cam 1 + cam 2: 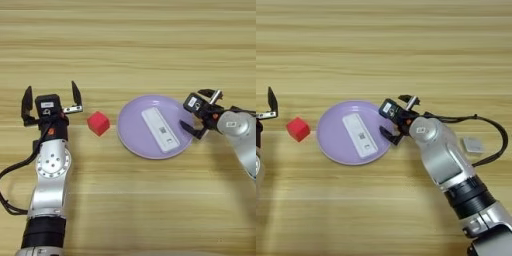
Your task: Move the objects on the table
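Wooden table (150, 45) with a lilac plate (132, 131) near the middle.

The white device (160, 129) lies flat on the plate; the red cube (98, 123) sits just left of it, the silver block (473, 145) well off to the right. The left gripper (50, 100) is spread wide beside the cube. The right gripper (393, 116) hovers at the plate's right rim, fingers apart, holding nothing.

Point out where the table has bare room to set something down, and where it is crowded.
The table is bare across the whole far band beyond both arms, and in the near strip between the left arm and the lilac plate. It is crowded mid-table: left tool open beside the red cube, white device on the plate, right tool open at its rim, silver block past the right arm.
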Motion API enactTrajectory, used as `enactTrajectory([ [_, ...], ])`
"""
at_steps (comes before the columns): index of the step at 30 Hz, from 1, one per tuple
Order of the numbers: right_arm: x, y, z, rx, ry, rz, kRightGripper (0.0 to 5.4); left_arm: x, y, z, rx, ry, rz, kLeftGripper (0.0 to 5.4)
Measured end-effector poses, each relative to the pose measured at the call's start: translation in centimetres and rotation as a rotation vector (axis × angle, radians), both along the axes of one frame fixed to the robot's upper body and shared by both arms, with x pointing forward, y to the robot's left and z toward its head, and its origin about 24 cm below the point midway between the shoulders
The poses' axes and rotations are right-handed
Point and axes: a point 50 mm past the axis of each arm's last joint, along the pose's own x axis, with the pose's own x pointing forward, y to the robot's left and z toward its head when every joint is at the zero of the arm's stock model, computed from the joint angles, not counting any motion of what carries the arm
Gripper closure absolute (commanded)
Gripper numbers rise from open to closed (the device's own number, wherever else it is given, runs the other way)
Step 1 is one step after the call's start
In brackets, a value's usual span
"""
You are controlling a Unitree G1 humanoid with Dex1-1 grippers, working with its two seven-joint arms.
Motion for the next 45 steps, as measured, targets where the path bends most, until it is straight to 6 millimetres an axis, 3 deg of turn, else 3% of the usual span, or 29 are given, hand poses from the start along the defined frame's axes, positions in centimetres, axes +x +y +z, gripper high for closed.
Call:
enactTrajectory([
  [10, -0.7, 0.2, 1.9, 0.087, -0.086, -0.009, 0.0, 0.0, -0.1, 0.0, 0.001, 0.003, -0.005, 0.02],
  [15, -2.1, 1.8, 2.4, 0.241, -0.09, 0.027, 0.0, 0.1, -0.1, -0.2, 0.005, 0.021, -0.026, 0.02],
  [26, -3.6, 3.4, 1.2, 0.397, -0.006, -0.009, 0.0, 0.2, 0.0, -0.6, -0.035, 0.057, -0.079, 0.02],
  [45, -4.1, 5.2, -0.8, 0.412, 0.102, 0.007, 0.0, 0.1, 0.2, -0.8, -0.044, 0.074, -0.069, 0.02],
])
